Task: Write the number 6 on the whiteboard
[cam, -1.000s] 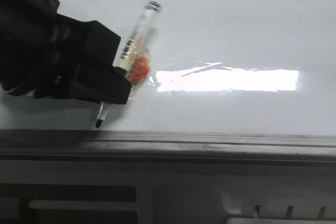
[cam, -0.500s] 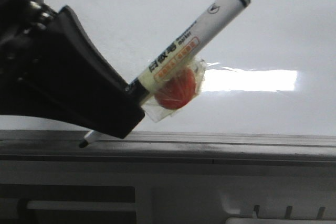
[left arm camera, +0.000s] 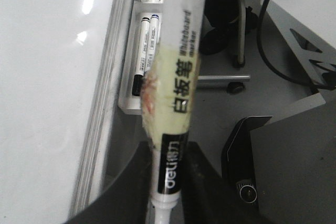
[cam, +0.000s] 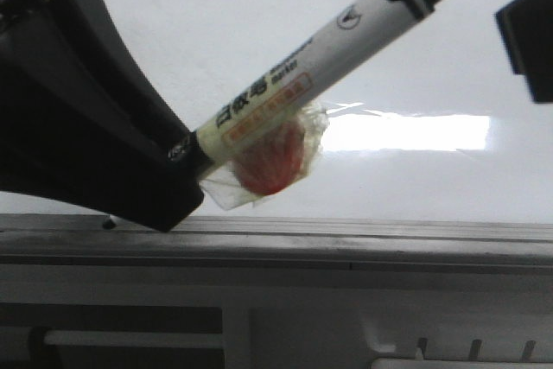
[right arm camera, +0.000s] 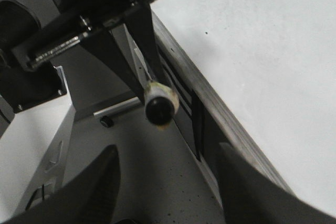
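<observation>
The left pincer (cam: 177, 179) is clamping a white black-capped marker (cam: 315, 66), tail slanting toward two o'clock, likely angling its tip for writing. The right pincer (right arm camera: 168, 182) is gaping empty. The glossy white whiteboard (cam: 259, 23) is showing no number 6.

Robot lab: whiteboard (cam: 259, 23), marker tray (left arm camera: 137, 66).

- You get a bright rectangular glare on the whiteboard (cam: 415, 131), beside the left pincer (cam: 186, 183) holding the marker (cam: 311, 62).
- That pincer reads as a dark, soft silhouette.
- In your right wrist view, the right pincer's fingers (right arm camera: 79, 192) are blurred and shadowed.
</observation>
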{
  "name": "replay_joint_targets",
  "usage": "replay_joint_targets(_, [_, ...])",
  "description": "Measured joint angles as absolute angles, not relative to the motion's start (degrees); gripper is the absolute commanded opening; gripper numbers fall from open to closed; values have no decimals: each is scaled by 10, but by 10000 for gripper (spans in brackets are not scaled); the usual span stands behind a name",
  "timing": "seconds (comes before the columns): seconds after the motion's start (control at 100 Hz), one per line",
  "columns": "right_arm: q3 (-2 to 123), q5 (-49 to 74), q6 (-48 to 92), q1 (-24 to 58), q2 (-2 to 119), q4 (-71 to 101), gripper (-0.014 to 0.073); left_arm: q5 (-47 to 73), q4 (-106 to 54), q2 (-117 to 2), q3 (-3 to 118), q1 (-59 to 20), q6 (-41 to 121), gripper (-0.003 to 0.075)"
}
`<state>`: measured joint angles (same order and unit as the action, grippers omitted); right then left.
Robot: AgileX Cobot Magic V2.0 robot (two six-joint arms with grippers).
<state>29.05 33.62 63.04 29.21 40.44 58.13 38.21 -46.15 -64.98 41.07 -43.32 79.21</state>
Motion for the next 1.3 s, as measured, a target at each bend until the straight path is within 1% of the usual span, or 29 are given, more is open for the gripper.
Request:
replay_joint_targets(0.23, [323, 321, 691, 302, 474, 670, 366, 383, -453, -650, 411, -433, 793, -19])
replay_joint_targets(0.39, [345, 352, 715, 304, 508, 704, 366, 383, -453, -650, 411, -433, 793, -19])
replay_joint_targets(0.88, [349, 378, 724, 304, 567, 708, 366, 383, -453, -650, 411, -433, 793, -19])
replay_joint_targets(1.3, [349, 381, 726, 304, 576, 708, 365, 383, -464, -650, 411, -433, 793, -19])
